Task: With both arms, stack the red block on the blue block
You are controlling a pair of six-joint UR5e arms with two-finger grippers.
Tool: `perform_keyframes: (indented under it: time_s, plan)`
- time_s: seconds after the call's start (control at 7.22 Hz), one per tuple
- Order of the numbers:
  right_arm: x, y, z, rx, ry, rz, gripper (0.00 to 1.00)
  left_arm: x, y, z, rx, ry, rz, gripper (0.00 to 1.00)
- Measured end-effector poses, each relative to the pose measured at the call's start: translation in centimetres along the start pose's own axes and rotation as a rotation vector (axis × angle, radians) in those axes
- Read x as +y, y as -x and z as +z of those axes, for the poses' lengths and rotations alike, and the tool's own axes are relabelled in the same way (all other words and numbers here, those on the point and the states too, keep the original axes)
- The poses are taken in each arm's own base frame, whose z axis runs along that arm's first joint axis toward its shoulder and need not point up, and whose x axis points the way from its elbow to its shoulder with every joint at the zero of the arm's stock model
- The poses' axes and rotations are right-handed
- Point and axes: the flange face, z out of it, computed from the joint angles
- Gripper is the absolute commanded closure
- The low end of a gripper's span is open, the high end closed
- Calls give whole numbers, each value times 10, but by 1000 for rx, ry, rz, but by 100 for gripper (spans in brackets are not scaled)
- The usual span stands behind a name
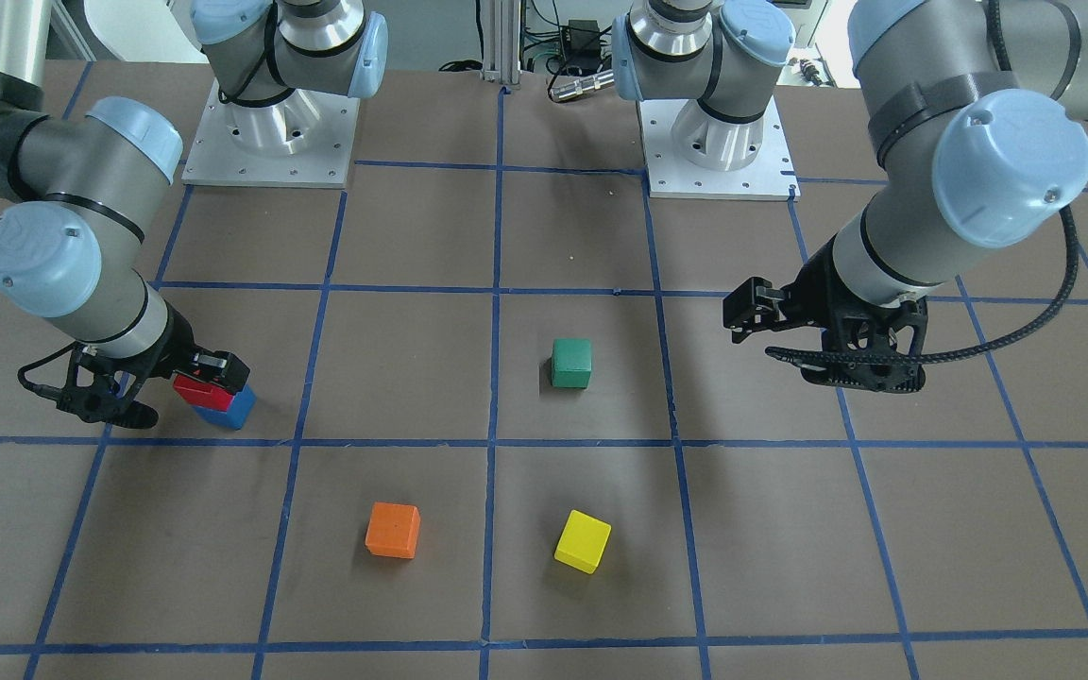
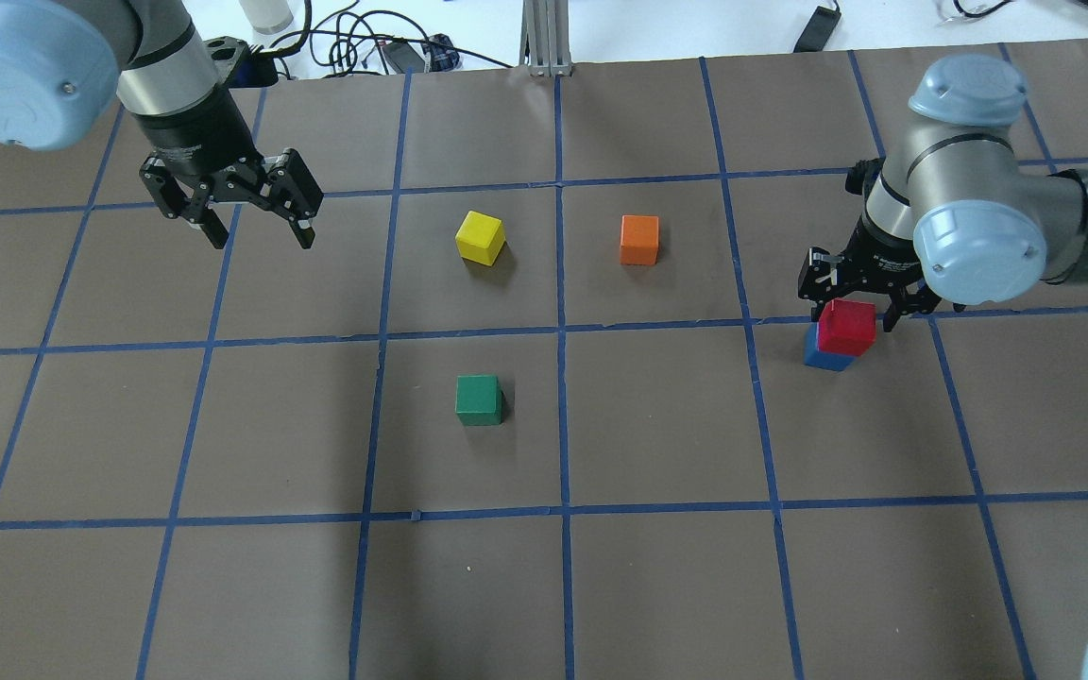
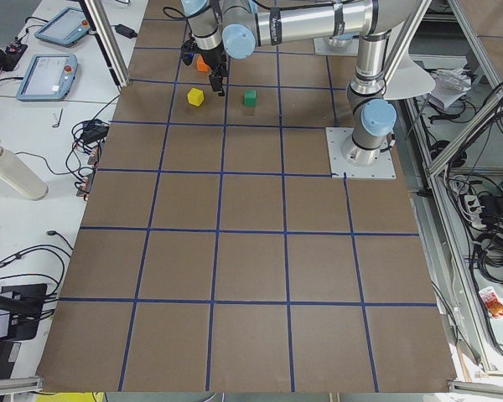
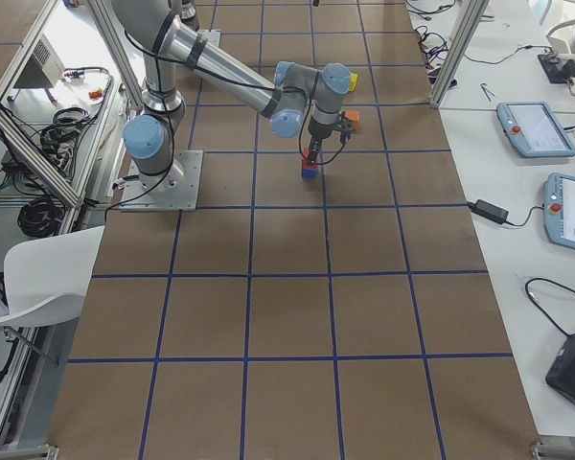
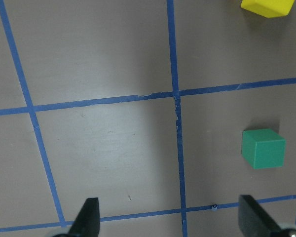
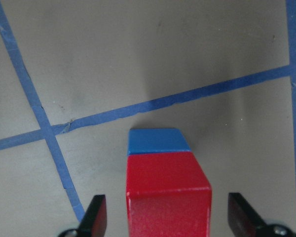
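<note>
Right gripper (image 2: pixel 850 314): jaws spread wide, straddling the red block (image 6: pixel 167 197). The right wrist view shows table on both sides between the block and the fingers (image 6: pixel 96 215), so nothing is clamped.

The red block sits on top of the blue block (image 6: pixel 158 142). From the wrist only a thin strip of blue shows at the far edge, and the front-facing view shows blue under red with its lower corner poking out. The stack is on the robot's right side of the table (image 2: pixel 657 434), just beside a blue tape line (image 6: pixel 153 104) and well apart from the other cubes.

Left gripper (image 2: pixel 259 231): jaws wide open with nothing between them, hanging above bare table on the robot's left side. Its wrist view shows the green block (image 5: pixel 263 148) off to one side and the edge of the yellow block (image 5: pixel 266 6) at the top of frame.

The yellow and orange block (image 2: pixel 639 239) sit mid-table in adjacent grid cells. The green is one cell nearer the robot.
</note>
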Motion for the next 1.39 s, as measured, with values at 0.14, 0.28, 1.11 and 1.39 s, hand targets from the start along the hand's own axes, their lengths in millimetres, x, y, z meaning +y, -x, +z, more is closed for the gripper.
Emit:
perform_keyframes:
  time_s: [0.14,0.28,1.11,1.39]
  plan:
    - [-1,-1,-2,6,-3,-1,0,0,0,0,-1,-2,-1,0]
    - [-2,-3,-7,25,-11,-2,0,0,0,-1,-2,-5,-7,0]
    - [1,38,-164,65,-58,-95,0,8,-53,-9,-28,-59,-123,0]
    - [27,63,-208,66,-57,-156,0,10,-70,-5,-30,-54,-116,0]
